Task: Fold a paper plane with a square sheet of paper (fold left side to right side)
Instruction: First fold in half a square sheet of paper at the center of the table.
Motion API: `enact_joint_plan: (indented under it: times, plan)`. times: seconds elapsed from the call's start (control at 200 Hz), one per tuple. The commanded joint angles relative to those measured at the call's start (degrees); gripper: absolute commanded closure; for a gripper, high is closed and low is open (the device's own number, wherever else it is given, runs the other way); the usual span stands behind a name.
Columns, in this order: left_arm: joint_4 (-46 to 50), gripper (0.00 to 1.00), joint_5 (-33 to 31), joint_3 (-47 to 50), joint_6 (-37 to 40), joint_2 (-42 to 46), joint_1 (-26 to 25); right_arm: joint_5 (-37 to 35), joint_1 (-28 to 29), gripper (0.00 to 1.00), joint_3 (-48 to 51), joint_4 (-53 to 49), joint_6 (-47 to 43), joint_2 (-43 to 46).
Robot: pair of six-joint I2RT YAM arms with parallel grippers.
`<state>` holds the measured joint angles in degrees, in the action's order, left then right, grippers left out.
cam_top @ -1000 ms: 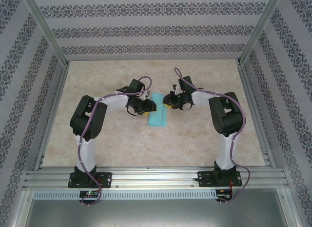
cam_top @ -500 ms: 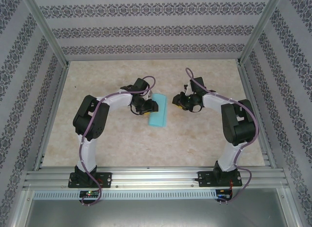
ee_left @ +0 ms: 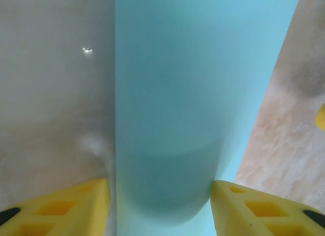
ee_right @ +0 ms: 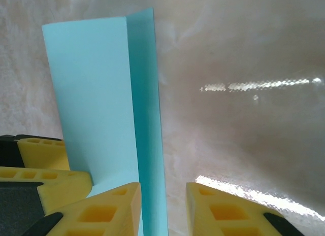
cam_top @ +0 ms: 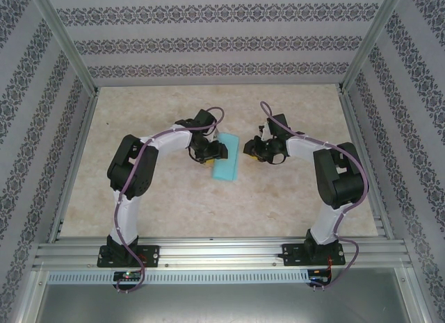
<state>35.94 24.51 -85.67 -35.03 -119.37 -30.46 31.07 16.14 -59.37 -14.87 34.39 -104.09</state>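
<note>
Sheet of paper [cam_top: 226, 158]: lay flat on the table [cam_top: 174, 205], roughly mid-table between the two arms. It was folded into a long narrow strip, its long side running away from the arm bases with a slight lean.

Fold, right wrist view: we noted a broad lighter face [ee_right: 91, 99] with a narrower, darker band along its right side, and a straight crease between the two.

Left fingers [cam_top: 215, 152]: sat at the strip's left edge, about halfway along. From the left wrist, the two yellow fingers [ee_left: 66, 208] stood moderately wide apart. The strip [ee_left: 193, 94] ran between them, and its right edge passed beneath the right-hand finger. We saw nothing clamped.

Right fingers [cam_top: 247, 148]: sat just beside the strip's right edge, opposite the left pair. From the right wrist, the fingers [ee_right: 223, 210] stood narrowly apart, and the darker band ran into the gap. They were not closed on it.

Contact: yellow fingers of the left arm showed at the lighter face's left edge, about midway along. We could not tell whether they pressed the paper.

Table: pale and marbled, with streaks of glare.
</note>
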Motion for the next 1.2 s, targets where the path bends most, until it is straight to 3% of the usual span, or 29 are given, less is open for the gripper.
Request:
enact_joint_plan:
  times: [0.0,1.194]
  plan:
    - [2.17,0.44,-0.07,-2.43,-0.99,-1.19,-0.77,-0.09,0.77,0.71,1.01,2.18,0.23,1.26]
    - [5.30,0.44,-1.16,-7.41,0.43,-6.78,-1.54,1.27,2.15,0.75,0.35,4.63,2.79,-0.24]
